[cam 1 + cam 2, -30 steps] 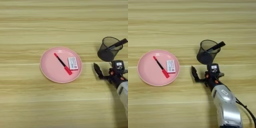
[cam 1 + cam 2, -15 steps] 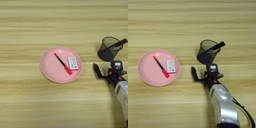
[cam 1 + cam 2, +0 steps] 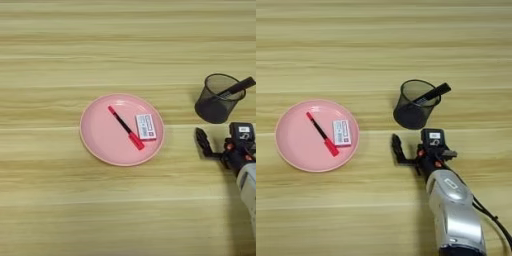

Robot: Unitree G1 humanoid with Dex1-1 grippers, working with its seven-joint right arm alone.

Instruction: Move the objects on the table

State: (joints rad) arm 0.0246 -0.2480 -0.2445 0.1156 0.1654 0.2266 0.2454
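Note:
A pink plate [image 3: 291,150] lies on the table [image 3: 381,45] at the left. On it are a white eraser with a red-printed label [image 3: 341,132] and, just left of it, a slim pen with a red cap [image 3: 322,134]. A black wire-mesh pen cup [image 3: 416,105] stands right of the plate, with a black marker [image 3: 432,94] leaning in it and sticking out to the right. My right gripper [image 3: 408,150] is just in front of the cup and right of the plate. It is open, with nothing between its black fingers [image 3: 201,142].
The silver forearm [image 3: 453,210] comes in from the bottom right, with a cable trailing at its right. Bare wood-grain table surrounds the plate and the cup on all sides.
My gripper has shifted slightly to the right, away from the plate. The plate, eraser, pen, cup and marker have not moved.

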